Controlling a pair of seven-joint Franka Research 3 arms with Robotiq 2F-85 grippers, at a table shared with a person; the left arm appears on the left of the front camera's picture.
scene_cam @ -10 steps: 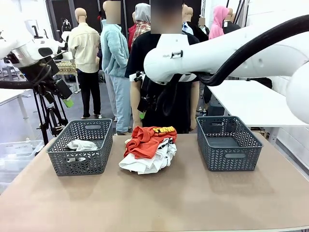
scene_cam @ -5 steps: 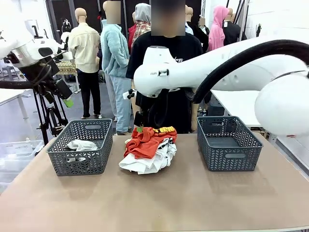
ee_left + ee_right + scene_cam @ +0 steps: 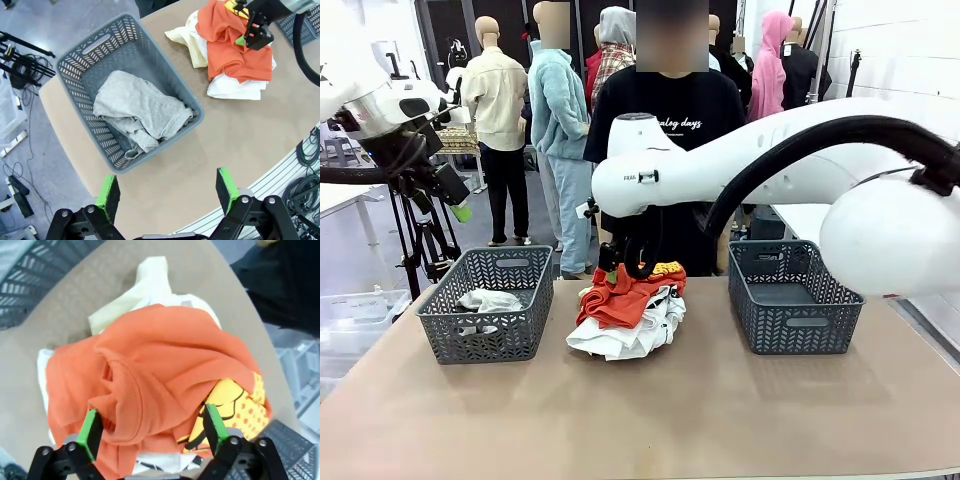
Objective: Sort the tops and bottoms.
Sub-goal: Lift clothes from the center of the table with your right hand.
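Note:
A red-orange T-shirt (image 3: 620, 292) (image 3: 160, 365) with a yellow-black graphic (image 3: 235, 407) lies on top of a pile at the table's middle. Under it are a white T-shirt (image 3: 638, 335) (image 3: 232, 87) and a cream garment (image 3: 145, 285). My right gripper (image 3: 618, 264) (image 3: 152, 426) hangs open just above the orange shirt, with a green pad on each side of its folds. High over the table's left end, my left gripper (image 3: 458, 205) (image 3: 168, 192) stands open and holds nothing. It looks down at the left basket (image 3: 75, 60).
The grey left basket (image 3: 520, 335) holds a grey-white garment (image 3: 487, 299) (image 3: 137, 107). Right of the pile stands an empty grey basket (image 3: 805, 335). A person in a black printed T-shirt (image 3: 665, 125) is behind the table's far edge. A tripod (image 3: 420, 240) is at the left.
My right arm has moved down, bringing its gripper from in front of the person to just above the orange T-shirt. The left arm has kept still.

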